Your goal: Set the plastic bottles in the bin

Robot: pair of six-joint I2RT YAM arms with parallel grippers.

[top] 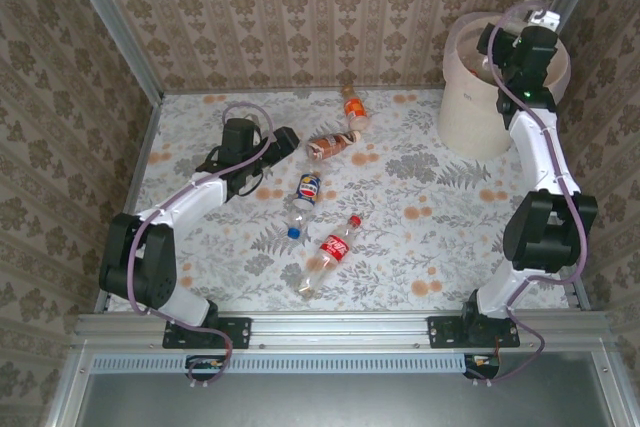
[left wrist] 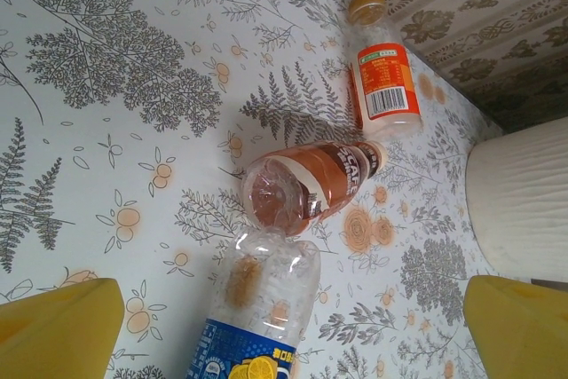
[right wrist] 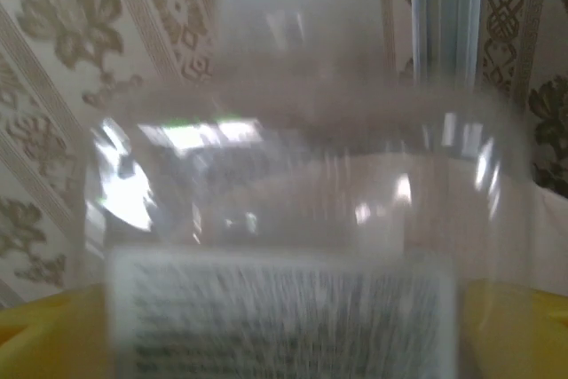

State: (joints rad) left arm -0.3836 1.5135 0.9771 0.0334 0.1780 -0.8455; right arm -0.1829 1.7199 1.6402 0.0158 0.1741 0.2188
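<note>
Left fingers [left wrist: 62,330]: spread wide, nothing between them, one yellow pad in each lower corner of the wrist view. Left gripper [top: 287,139] sits low over the table [top: 440,207], aimed at the brown-label bottle [left wrist: 311,193].

Right fingers [right wrist: 31,343]: just yellow slivers under a blurred clear bottle [right wrist: 284,184] that sits right in front of the lens. Can't tell whether it's gripped or loose. Right gripper [top: 503,45] is above the bin [top: 470,122].

Four bottles lie on their sides on the table:
- the brown-label one, base toward the left wrist camera
- blue-label bottle [left wrist: 262,317], its base touching the brown one's base
- orange-label bottle [left wrist: 383,77], just beyond, near the back wall
- red-label bottle [top: 330,252], nearest the arm bases, apart from the rest

Handling, my read: they look empty, so light. Thin walls will dent under squeeze, and the smooth plastic will roll and skid. Grab mid-body across the label, jaws square to the long axis. Necks are stiffer but a smaller target. Brown and blue touch, so expect one to nudge the other.

Bin: back right corner, cream wall. The right arm hides its mouth, so the contents can't be made out.
</note>
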